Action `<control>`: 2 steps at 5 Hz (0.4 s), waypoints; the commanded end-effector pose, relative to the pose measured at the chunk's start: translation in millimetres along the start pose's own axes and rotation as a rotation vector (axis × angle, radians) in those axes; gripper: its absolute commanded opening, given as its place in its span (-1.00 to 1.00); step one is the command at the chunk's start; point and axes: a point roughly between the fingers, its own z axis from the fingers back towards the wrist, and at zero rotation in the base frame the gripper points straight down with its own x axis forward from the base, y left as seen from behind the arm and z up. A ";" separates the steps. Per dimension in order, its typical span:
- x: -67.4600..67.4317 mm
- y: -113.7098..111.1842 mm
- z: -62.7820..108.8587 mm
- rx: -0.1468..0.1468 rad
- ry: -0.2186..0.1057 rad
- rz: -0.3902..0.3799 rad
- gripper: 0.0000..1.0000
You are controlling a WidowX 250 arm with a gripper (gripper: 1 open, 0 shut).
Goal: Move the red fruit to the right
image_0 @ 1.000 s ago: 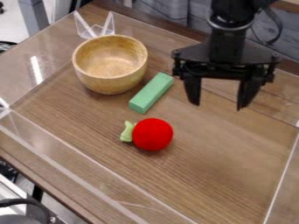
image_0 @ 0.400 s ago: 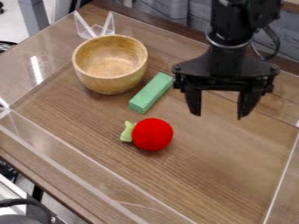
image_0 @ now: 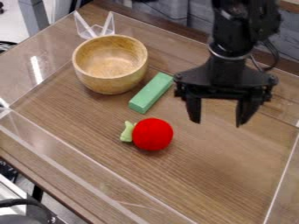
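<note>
The red fruit [image_0: 153,135] is round, smooth and bright, with a small green leafy cap on the side toward the bowl [image_0: 110,64]. It lies on the wooden surface [image_0: 216,171], below the light green block [image_0: 151,93] in my view, not touching it. The pincer [image_0: 219,114] hangs with its fingers spread wide, holding nothing, beside the fruit.

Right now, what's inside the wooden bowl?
I can see the bare inside of the bowl, with nothing in it. The bit hidden behind its front wall, I can't see.
</note>
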 end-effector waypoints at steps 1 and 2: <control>16.1 -40.0 6.6 -0.040 -0.033 0.121 1.00; 27.9 -76.3 5.8 -0.051 -0.035 0.253 1.00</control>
